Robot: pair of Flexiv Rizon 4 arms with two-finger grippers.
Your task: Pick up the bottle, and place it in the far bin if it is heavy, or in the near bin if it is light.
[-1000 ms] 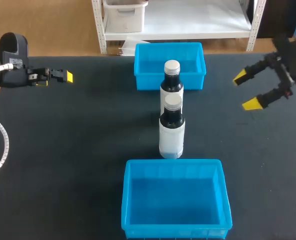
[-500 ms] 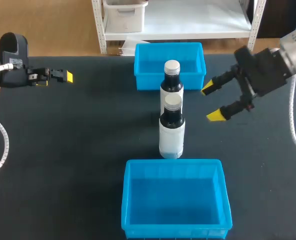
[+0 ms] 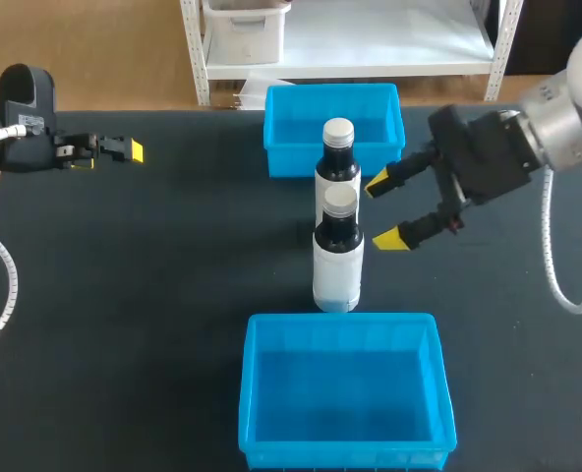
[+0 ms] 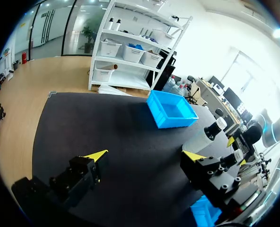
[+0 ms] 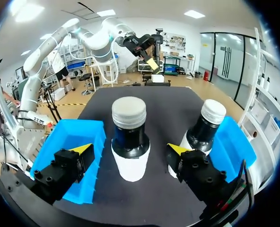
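Right claw [image 3: 385, 209] wide open, just right of the near bottle [image 3: 338, 254]; nothing gripped.
You have two bottles upright on the counter [image 3: 153, 295], in line between the far bin [image 3: 283, 128] and the near bin [image 3: 345, 393]; the far bottle [image 3: 337, 159] stands just in front of the far bin. In the right wrist view the near bottle's neck sits ahead of the spread fingers [image 5: 83, 149], touching neither. Your left claw [image 3: 124, 149] hangs at the far left of the counter, well apart from both bottles, its fingers spread and empty.
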